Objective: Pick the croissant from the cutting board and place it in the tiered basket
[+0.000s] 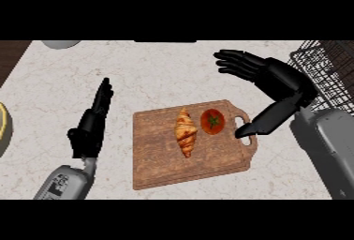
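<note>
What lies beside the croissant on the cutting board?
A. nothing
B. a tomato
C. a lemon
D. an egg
B: a red tomato with a green stem lies just right of the croissant on the cutting board, near its handle end.

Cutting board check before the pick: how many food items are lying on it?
2. The croissant lies near the middle of the cutting board, and a tomato sits just right of it, beside the board's handle. Nothing appears hidden.
</note>
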You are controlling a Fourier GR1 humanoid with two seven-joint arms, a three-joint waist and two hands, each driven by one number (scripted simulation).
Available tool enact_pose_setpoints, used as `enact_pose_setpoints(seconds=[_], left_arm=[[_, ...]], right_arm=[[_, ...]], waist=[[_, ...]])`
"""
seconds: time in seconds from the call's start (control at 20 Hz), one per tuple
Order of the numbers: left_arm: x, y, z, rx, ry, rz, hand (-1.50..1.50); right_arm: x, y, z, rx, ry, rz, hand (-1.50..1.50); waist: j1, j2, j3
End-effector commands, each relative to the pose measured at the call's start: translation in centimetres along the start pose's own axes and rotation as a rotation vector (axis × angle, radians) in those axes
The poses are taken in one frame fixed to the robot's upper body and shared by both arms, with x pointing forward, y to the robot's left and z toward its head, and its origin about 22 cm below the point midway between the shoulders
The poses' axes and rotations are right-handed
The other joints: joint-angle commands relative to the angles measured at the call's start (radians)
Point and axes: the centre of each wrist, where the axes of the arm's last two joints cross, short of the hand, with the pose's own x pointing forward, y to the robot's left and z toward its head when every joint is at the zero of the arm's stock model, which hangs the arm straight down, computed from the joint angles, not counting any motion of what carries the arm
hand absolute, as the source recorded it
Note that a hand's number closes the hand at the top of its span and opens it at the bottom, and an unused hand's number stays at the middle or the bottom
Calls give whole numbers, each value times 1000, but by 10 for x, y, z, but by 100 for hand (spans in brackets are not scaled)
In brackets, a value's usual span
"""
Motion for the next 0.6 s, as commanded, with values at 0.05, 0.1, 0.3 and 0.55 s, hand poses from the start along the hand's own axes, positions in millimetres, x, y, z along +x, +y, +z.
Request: enact_pose_setpoints(seconds=[0.05, 0.1, 0.3, 0.55], left_arm=[[0, -2, 3, -16, 19, -6, 0], [0, -10, 2, -16, 4, 0, 0], [1, -6, 2, -30, 10, -12, 0], [14, -10, 4, -47, 3, 9, 0]], right_arm=[[69, 0, -5, 153, 145, 482, -150], [76, 15, -12, 206, 158, 553, -150], [118, 47, -30, 278, 243, 903, -150], [120, 114, -62, 359, 344, 1141, -150]], waist=[[-1, -11, -4], [-6, -11, -4], [21, -9, -5], [22, -7, -3]])
